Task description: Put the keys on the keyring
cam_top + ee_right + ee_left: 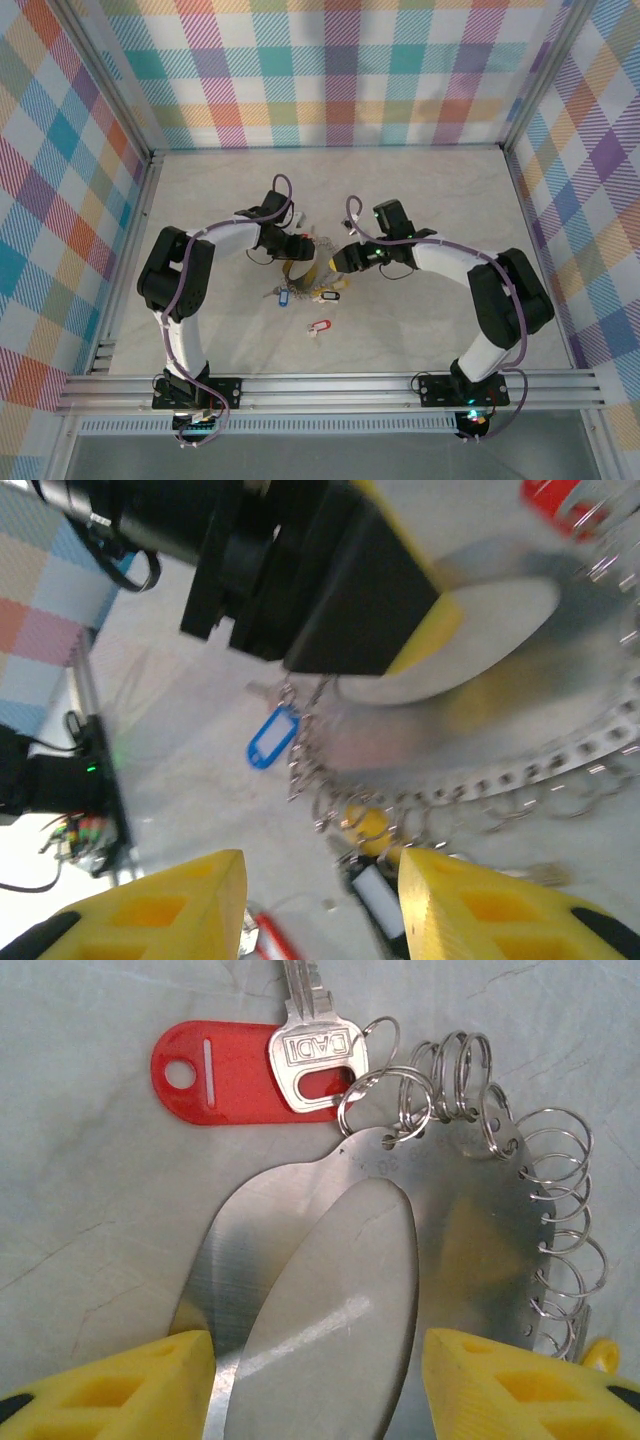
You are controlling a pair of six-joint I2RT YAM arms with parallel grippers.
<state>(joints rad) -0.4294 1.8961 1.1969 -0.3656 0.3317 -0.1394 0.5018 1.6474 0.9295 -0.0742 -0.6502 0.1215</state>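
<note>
Keyring (470, 1220) lies flat on the tabletop (80, 1210) between both hands, its edge lined with small split rings. 1 red-tagged key (230, 1075) looks hooked on already, so we judge threading partway done. A blue-tagged key (272, 738) sits by the rim, and a spare red key (320, 327) waits nearer the bases. Our left hand (315, 1380) straddles the hoop, fingers apart. Our right hand (320, 890) hovers, fingers apart and empty. Next we must grasp a spare key and align it with a split ring, though the crowded rings obstruct.
</note>
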